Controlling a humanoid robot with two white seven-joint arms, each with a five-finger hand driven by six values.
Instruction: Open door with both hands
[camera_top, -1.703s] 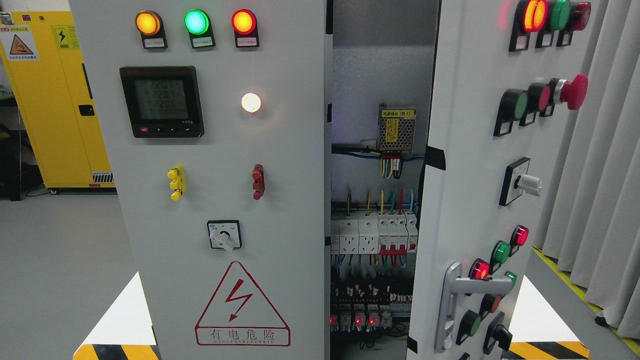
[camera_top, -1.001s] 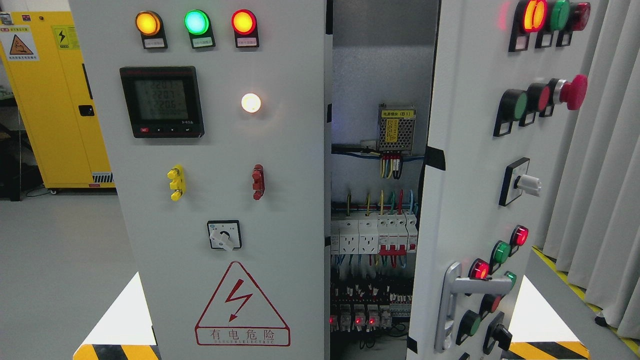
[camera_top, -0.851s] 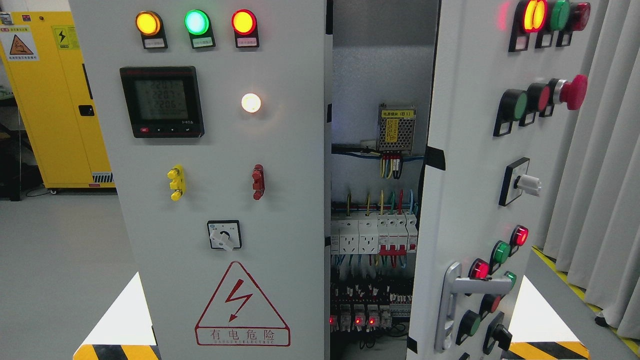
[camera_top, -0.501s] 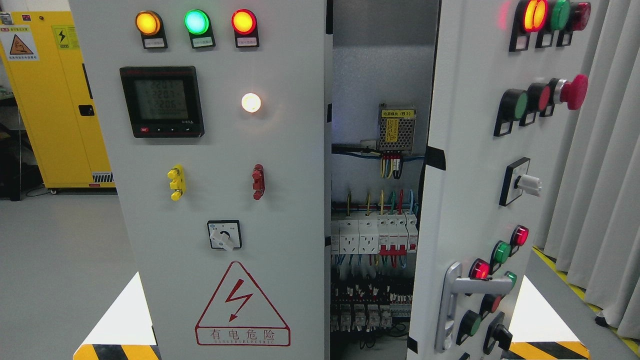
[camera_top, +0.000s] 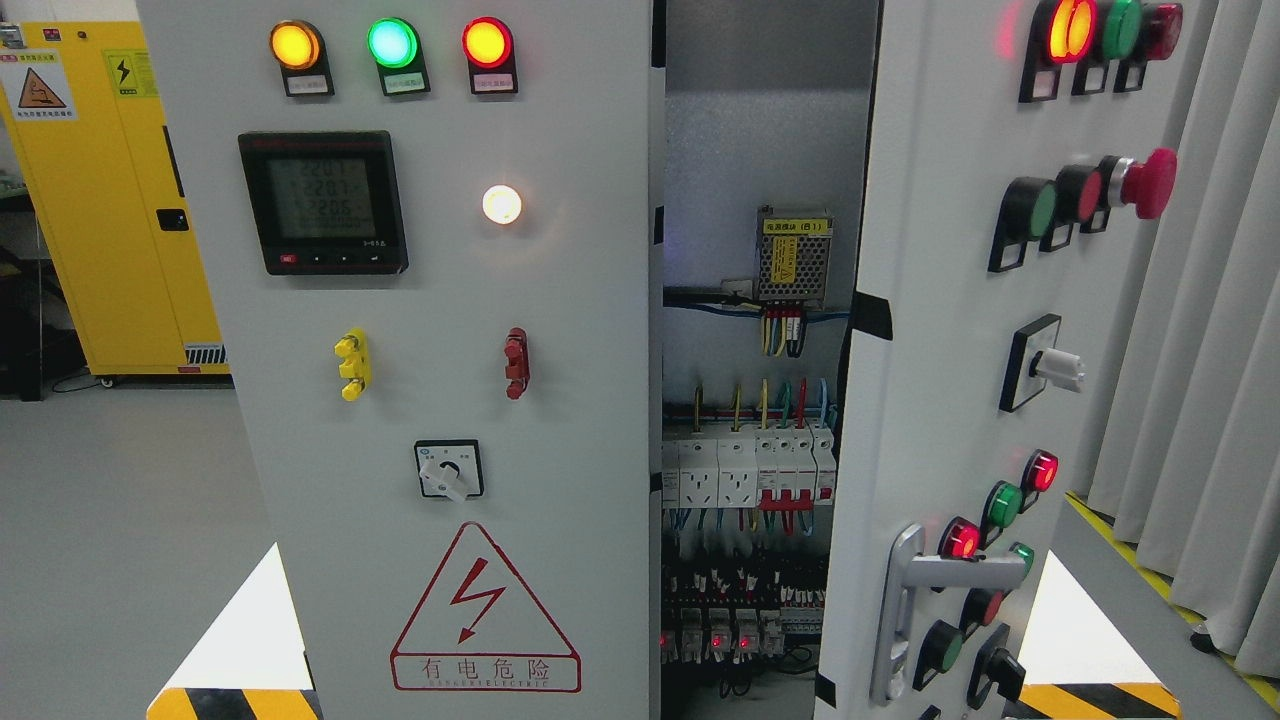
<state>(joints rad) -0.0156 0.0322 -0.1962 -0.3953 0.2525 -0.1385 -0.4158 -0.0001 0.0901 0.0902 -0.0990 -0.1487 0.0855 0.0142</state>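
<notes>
You look at a left door of painted sheet metal, light grey and matt. The right door has the same smooth matt paint. Its handle looks like brushed silver metal. The indicator lamps have glossy plastic lenses. The meter has a black plastic frame with a shiny screen. At right, the curtain is soft grey cloth in folds. The yellow cabinet looks like semi-gloss painted metal.

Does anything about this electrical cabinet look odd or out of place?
The right door stands swung open with its panel lights lit, baring the wiring and breakers inside. Nothing looks damaged, and neither robot hand is in view.
</notes>
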